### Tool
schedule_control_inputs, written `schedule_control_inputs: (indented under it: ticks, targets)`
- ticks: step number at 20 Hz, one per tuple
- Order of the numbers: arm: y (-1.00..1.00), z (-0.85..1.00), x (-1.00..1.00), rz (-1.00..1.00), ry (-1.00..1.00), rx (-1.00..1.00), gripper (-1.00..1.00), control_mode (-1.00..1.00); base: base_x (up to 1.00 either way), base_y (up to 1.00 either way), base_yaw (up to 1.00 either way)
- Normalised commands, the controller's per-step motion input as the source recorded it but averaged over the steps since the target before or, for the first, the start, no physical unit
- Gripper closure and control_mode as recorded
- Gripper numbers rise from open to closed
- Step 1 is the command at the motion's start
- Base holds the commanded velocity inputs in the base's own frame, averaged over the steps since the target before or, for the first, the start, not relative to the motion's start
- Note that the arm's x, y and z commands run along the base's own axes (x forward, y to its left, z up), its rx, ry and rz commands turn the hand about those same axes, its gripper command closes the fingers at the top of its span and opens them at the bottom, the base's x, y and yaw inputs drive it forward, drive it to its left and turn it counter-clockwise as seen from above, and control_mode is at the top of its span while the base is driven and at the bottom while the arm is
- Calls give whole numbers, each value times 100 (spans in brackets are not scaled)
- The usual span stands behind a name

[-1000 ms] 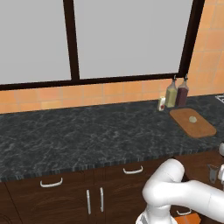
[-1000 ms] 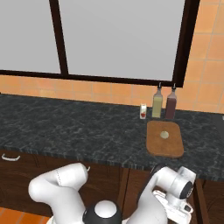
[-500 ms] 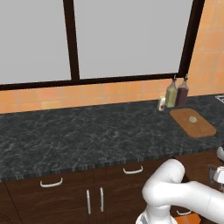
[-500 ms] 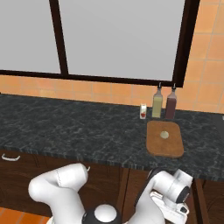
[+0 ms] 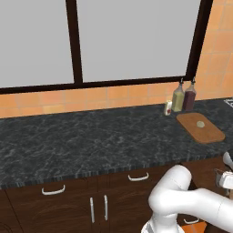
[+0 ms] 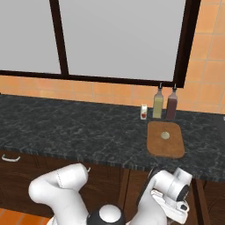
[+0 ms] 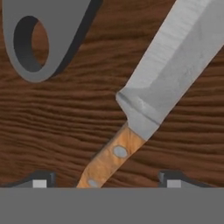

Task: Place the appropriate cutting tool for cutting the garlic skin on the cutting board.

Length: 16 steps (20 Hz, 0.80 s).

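Note:
A knife lies on a brown wooden surface in the hand view. Its steel blade (image 7: 183, 52) runs to the upper right and its wooden riveted handle (image 7: 111, 159) points down between my fingertips. My gripper (image 7: 106, 181) is open, with one tip on each side of the handle and neither touching it. The reddish-brown cutting board (image 5: 207, 133) (image 6: 165, 147) lies on the dark counter at the right. The small pale garlic (image 5: 200, 124) (image 6: 165, 135) sits on it. My hand hangs low in front of the cabinets, below the counter edge under the board.
A flat grey tool with a round hole (image 7: 39, 35) lies to the upper left of the knife. Two bottles (image 5: 178, 99) (image 5: 189, 96) and a small shaker (image 5: 168, 108) stand against the wall behind the board. Dark cabinet doors with handles (image 5: 53, 190) run under the counter.
In the right base view my hand has moved a little to the left. The board, garlic and bottles have not moved.

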Motion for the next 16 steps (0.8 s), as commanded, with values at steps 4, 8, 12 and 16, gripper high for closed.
schedule_control_inputs:
  ticks: [4, 8, 12, 16]
  targets:
    - [21, -51, 1, 0, 0, -7, -100, -100, 0, 0, 0]
    - [40, -55, 0, 0, 0, -11, -100, -100, 0, 0, 0]
    - [35, -52, 0, -2, 0, -7, -100, -100, 0, 0, 0]
    - [28, -59, 0, -3, 0, -5, 100, -100, 0, 0, 0]
